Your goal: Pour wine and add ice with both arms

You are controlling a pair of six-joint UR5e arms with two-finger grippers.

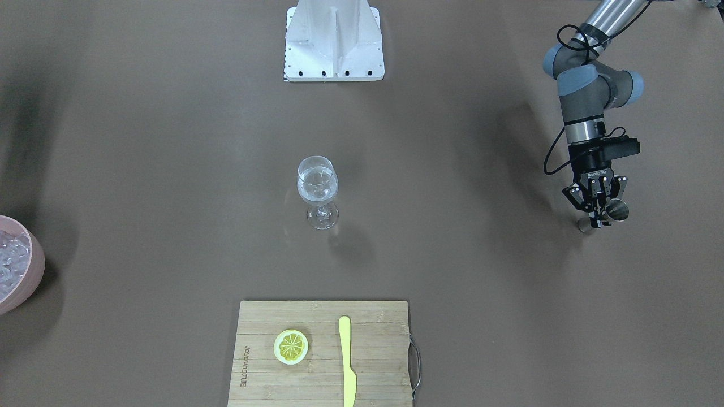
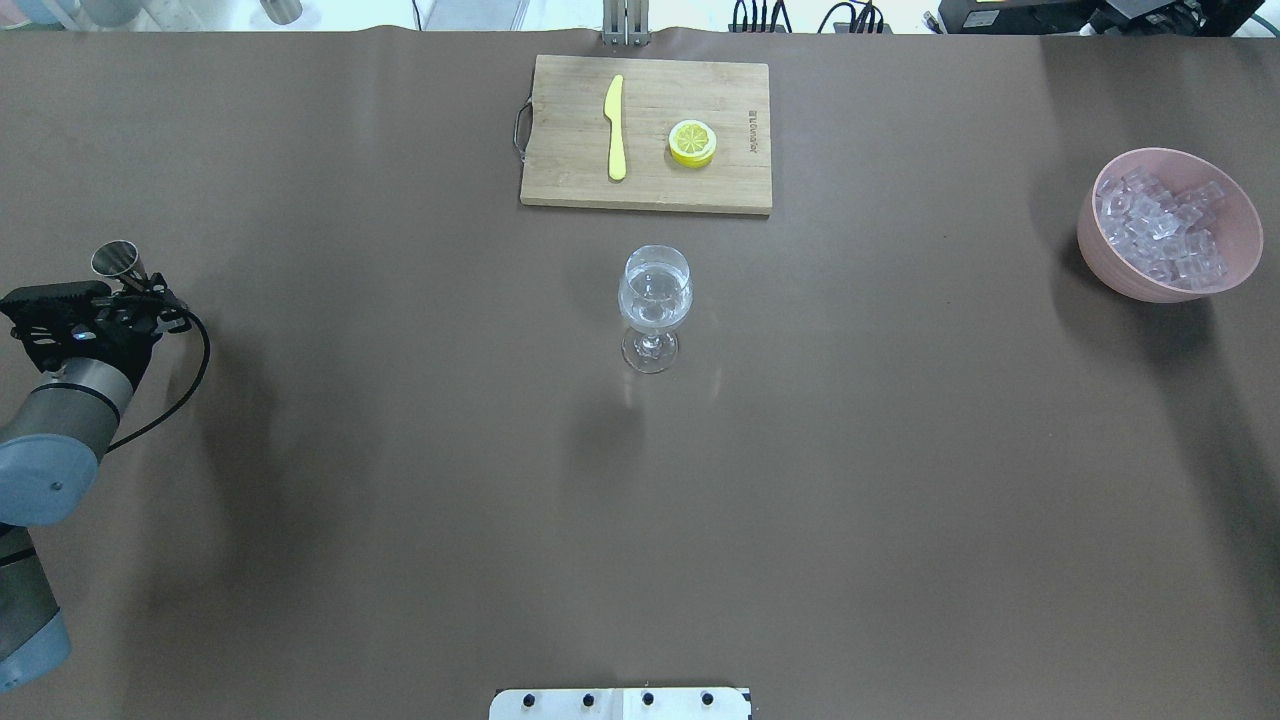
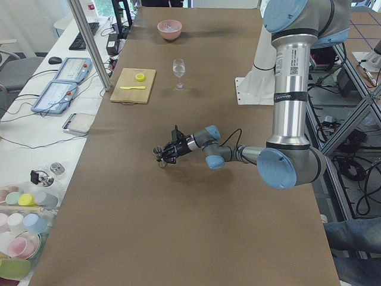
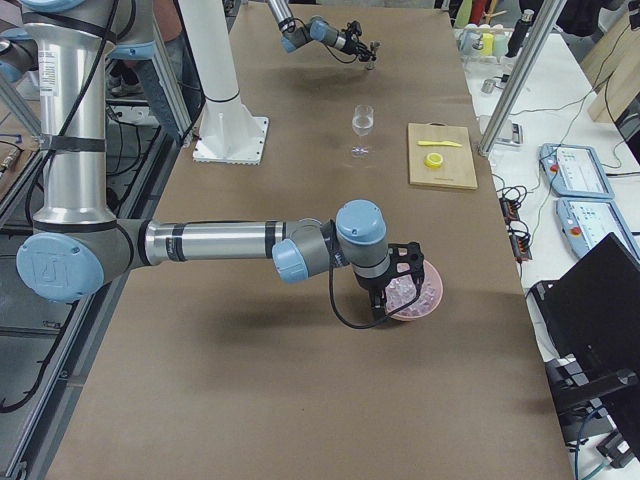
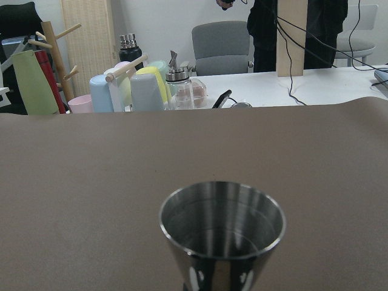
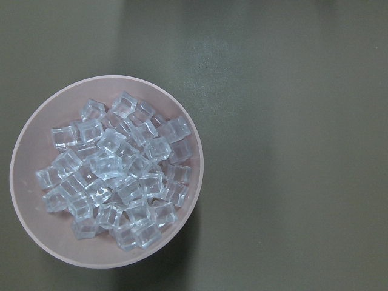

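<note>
The wine [image 2: 655, 290] is in the mid-counter glass [image 2: 654, 300]; the left fingers [image 1: 593, 215] clamp the jigger [image 5: 222, 225]. We cannot tell the state of the right fingers [image 4: 380, 312], which hang over the ice [image 6: 115, 176]; we should descend plumb onto one top cube.

Glass [image 2: 655, 300] mid-table, cutting board [image 2: 560, 170] beyond, bowl [image 2: 1130, 282] of ice [image 2: 1165, 230] well apart; open tabletop [image 2: 900, 450] between.

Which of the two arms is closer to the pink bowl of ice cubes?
Right. The right gripper hangs right by the pink bowl; the left gripper is at the opposite end of the table, holding a steel jigger.
</note>
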